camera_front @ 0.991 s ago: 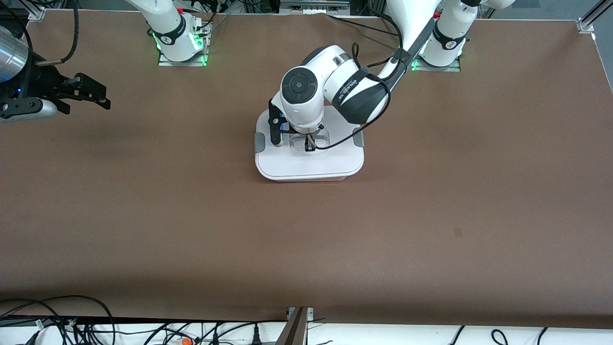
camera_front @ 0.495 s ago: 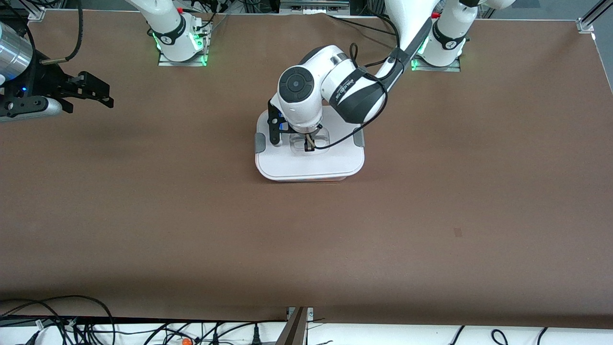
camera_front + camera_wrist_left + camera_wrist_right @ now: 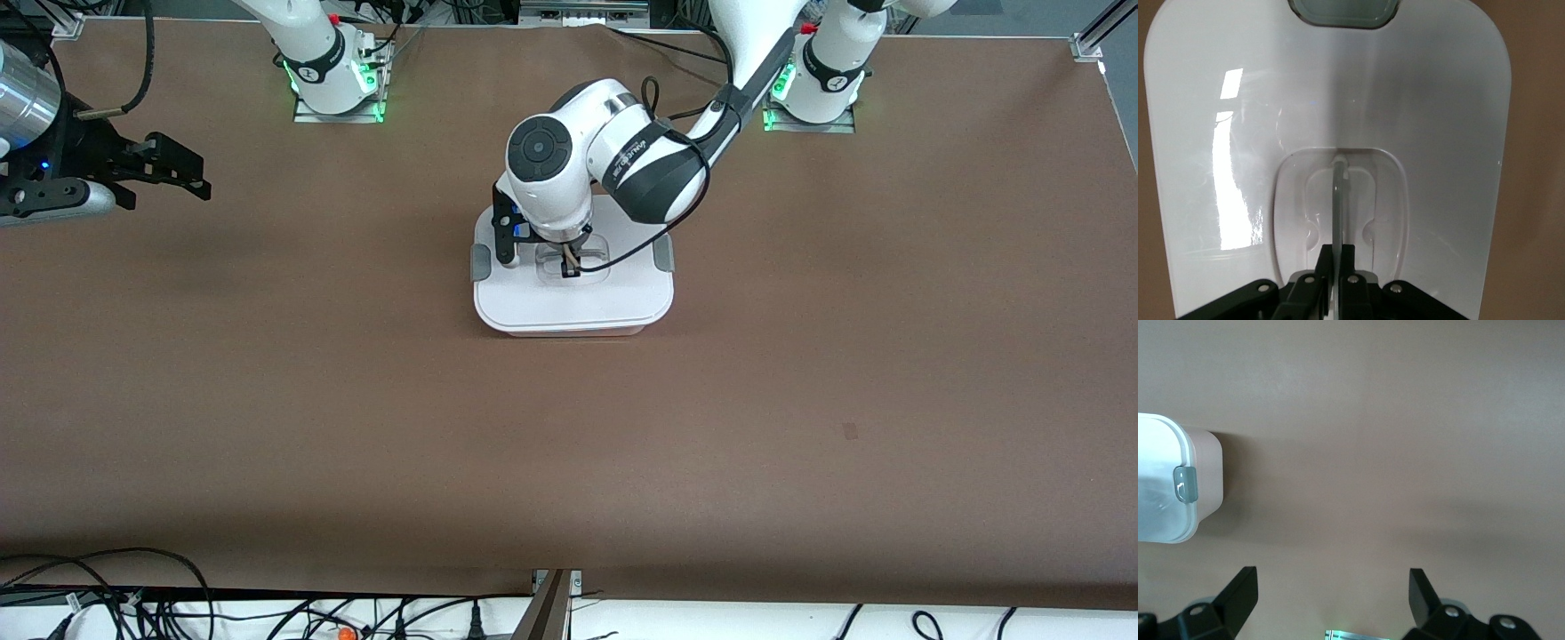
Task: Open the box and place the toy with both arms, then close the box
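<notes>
The box (image 3: 578, 331) stands mid-table, its pinkish tub showing under the white lid (image 3: 573, 302). A grey clip (image 3: 481, 264) sits at each end of the lid. My left gripper (image 3: 569, 267) reaches down onto the lid's middle. In the left wrist view this gripper (image 3: 1338, 250) is shut on the thin clear handle (image 3: 1338, 193), which stands upright in the lid's recess. My right gripper (image 3: 182, 169) hangs open and holds nothing, over bare table at the right arm's end. The right wrist view shows its fingers (image 3: 1241, 587) spread wide and the box (image 3: 1208, 477) off to one side. The toy is out of view.
Brown table surface (image 3: 569, 462) stretches around the box. The two arm bases (image 3: 333, 84) stand lit green along the table's edge by the robots. Cables (image 3: 107, 604) lie past the table's edge nearest the front camera.
The left arm's wrist has shifted a little toward the bases and the right arm's end, and the lid has shifted slightly with it. The right gripper has barely moved.
</notes>
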Tool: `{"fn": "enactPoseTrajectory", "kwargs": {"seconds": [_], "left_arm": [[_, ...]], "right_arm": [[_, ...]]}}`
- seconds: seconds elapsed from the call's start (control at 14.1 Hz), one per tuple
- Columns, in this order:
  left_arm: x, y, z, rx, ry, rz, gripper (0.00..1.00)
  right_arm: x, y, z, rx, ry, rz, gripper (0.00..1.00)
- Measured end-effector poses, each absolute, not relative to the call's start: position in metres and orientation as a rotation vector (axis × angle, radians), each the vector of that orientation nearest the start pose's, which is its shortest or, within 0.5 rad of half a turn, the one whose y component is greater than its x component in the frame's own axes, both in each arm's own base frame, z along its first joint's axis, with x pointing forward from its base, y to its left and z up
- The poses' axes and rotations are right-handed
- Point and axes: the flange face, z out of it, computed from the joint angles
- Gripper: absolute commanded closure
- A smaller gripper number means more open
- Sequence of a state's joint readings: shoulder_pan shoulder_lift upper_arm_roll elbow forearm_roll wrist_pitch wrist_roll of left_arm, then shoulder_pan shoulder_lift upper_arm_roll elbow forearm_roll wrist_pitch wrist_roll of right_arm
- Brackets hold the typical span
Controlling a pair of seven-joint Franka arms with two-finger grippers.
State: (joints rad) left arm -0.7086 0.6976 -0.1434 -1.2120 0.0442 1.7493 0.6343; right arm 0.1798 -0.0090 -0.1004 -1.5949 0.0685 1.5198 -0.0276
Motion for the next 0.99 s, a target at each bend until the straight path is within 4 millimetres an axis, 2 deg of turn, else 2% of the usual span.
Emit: {"fn": "enactPoseTrajectory", "kwargs": {"seconds": [0.99], "left_arm": [[0.4949,-0.5301,0.3548,-2.317,2.130,0.255,1.00]], "right_arm": [[0.5439,0.0467,0.6227,-3.075,-0.158,0.069,0.00]]}}
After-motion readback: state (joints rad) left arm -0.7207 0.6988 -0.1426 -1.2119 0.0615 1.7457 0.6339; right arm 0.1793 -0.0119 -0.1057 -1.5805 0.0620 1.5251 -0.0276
